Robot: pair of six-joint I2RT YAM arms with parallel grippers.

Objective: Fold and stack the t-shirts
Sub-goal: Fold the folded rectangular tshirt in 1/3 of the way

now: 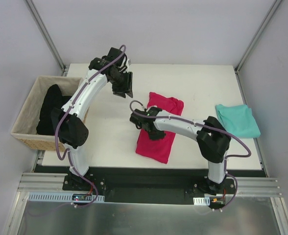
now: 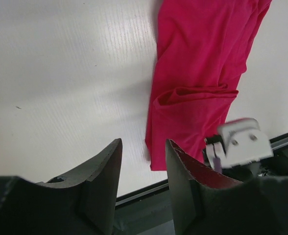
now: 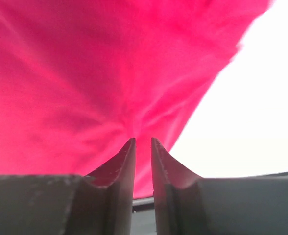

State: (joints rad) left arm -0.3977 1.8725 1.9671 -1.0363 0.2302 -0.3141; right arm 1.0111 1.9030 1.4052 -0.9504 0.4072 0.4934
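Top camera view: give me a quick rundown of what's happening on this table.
The right end effector is moving just above the pink t-shirt, a long narrow strip mid-table; its jaws stand barely apart where the cloth bunches, so a grip can't be confirmed. The left end effector hovers open and empty over the table. A teal t-shirt lies folded at the right edge. A wicker basket off the left side holds dark cloth.

White table (image 1: pixel 109 137) between pale grey walls (image 1: pixel 149 29) (metal corner posts (image 1: pixel 45 32))
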